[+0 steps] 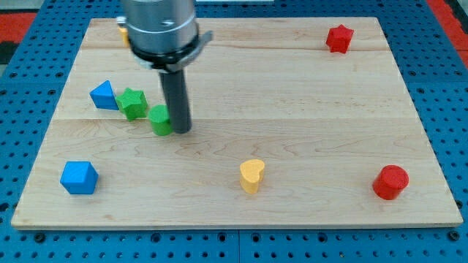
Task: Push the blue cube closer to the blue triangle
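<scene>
The blue cube [79, 177] sits near the view's bottom left corner of the wooden board. The blue triangle [104, 96] lies at the view's left, above the cube and well apart from it. A green star [132, 102] touches the triangle's right side. My tip [180, 131] stands at the middle left of the board, right against a green cylinder [160, 120] on its left. The tip is far to the upper right of the blue cube.
A yellow heart [251, 175] stands at the bottom middle. A red cylinder [390, 182] is at the bottom right and a red star [339, 39] at the top right. A yellow block [123, 31] peeks out behind the arm at the top left. The board [292, 95] has blue pegboard around it.
</scene>
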